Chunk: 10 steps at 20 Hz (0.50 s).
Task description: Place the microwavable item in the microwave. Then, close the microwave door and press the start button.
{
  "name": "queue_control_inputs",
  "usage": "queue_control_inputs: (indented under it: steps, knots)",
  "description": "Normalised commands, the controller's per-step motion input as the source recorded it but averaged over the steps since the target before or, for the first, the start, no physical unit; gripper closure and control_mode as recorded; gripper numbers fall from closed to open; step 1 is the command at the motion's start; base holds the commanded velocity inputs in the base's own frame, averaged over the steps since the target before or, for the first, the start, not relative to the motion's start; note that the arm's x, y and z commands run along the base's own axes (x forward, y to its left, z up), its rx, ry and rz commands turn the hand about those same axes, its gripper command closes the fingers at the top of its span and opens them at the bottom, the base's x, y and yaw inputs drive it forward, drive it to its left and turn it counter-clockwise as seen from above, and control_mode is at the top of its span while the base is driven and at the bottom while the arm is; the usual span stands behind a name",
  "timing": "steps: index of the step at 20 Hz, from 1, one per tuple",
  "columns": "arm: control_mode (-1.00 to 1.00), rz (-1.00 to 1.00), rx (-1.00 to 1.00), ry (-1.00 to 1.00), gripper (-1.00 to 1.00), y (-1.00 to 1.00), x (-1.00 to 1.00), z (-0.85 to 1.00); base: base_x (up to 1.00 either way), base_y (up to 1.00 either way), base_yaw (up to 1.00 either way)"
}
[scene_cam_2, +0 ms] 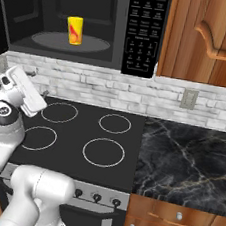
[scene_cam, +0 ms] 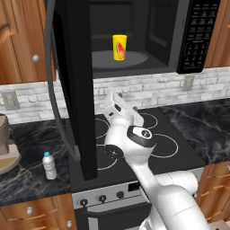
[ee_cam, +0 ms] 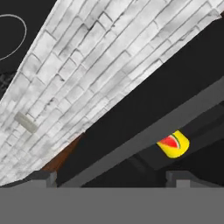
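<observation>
My fingers (ee_cam: 43, 177) are spread wide and hold nothing, the yellow cup (scene_cam: 119, 47) sits up above them in the microwave (scene_cam: 134, 36), and the tall door (scene_cam: 76, 90) hangs open beside them

A glossy yellow plastic-looking cup (scene_cam: 119, 47) is seen inside a matt black microwave (scene_cam: 134, 36); its door (scene_cam: 74, 85) is smooth and dark. The backsplash (scene_cam_2: 113, 90) is made of rough, pale grey brick. The cooktop (scene_cam_2: 90, 132) is flat, smooth black glass. The counter (scene_cam_2: 186, 162) is polished black marble with pale veins. The cabinets (scene_cam_2: 210, 39) are of warm, lightly glossy wood. A clear plastic bottle (scene_cam: 49, 165) is blue-capped.
</observation>
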Motion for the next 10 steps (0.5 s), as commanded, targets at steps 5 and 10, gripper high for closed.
queue_control_inputs:
  steps: [5, 10]
  knots:
    - [-1.00, -0.11, -0.32, -0.22, -1.00, 0.23, -0.33, 0.00, 0.00, 0.00, 0.00]
    - [-1.00, -0.11, -0.27, -0.28, -1.00, 0.76, -0.67, 0.13, 0.00, 0.00, 0.00]
